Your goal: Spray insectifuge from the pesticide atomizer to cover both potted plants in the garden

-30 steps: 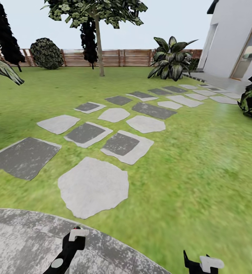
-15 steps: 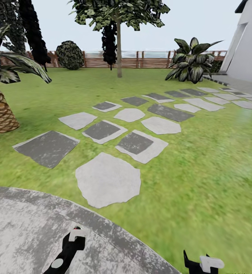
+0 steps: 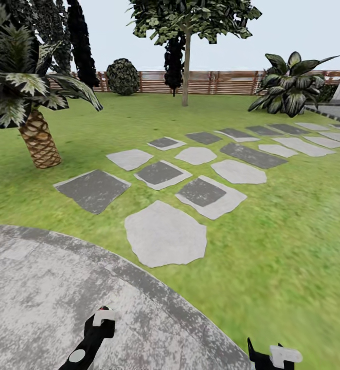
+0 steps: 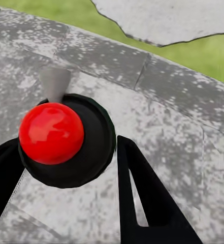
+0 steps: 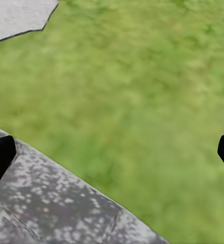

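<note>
Left gripper (image 3: 102,314) was pinching the pesticide atomizer (image 4: 66,140): black fingers (image 4: 142,198) against either side of its dark round top, with a red ball and a grey cone on it. The body underneath was hidden, so I couldn't tell more about it. Right gripper (image 3: 266,353) was spread wide with nothing between the fingers.

Under the left gripper: round grey speckled paving (image 3: 36,288) with visible joints. The right gripper hung over the paving's edge, where it meets the lawn (image 3: 272,231).

Just ahead of the left gripper was a pale irregular stepping stone (image 3: 164,234). More stones, light and dark, ran off ahead and to the right.

Far ahead-left of the left gripper stood a scaly-trunked palm (image 3: 38,141). A slat fence (image 3: 226,82) closed off the far side, with a thin-trunked tree (image 3: 186,61) and a round bush (image 3: 122,76) in front of it. Far ahead of the right gripper stood a broad-leaved plant (image 3: 290,85).
</note>
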### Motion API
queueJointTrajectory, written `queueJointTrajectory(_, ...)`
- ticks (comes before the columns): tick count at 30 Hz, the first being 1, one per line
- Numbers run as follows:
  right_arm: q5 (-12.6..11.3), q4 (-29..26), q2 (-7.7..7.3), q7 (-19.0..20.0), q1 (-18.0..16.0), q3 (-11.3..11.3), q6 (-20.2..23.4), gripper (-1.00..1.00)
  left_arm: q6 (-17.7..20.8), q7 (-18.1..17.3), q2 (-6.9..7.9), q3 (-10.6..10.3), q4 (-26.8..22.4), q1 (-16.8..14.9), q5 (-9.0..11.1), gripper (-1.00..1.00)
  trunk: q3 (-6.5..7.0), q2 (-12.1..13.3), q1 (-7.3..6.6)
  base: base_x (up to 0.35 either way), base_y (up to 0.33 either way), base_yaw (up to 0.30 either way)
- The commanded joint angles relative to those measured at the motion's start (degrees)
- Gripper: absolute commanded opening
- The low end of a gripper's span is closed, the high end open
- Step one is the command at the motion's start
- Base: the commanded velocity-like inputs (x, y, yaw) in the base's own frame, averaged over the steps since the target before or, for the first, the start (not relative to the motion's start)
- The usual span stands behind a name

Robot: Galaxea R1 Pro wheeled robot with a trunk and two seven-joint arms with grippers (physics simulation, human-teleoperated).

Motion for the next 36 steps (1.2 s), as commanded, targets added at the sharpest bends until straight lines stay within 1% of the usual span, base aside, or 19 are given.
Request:
queueJointTrajectory(1, 0.4, 0.0, 0.02, 0.0, 0.0, -0.2, -0.2, 1.00, -0.2, 0.0, 0.00, 0.0, 0.1, 0.0, -0.3, -1.00, -0.01, 0.0, -0.01, -0.005, 0.000, 0.268)
queueJointTrajectory(36, 0.4, 0.1, 0.02, 0.0, 0.0, -0.2, -0.2, 1.00, -0.2, 0.0, 0.09, 0.0, 0.1, 0.0, -0.3, -1.00, 1.26, 0.0, -0.01, 0.000, 0.000, 0.268)
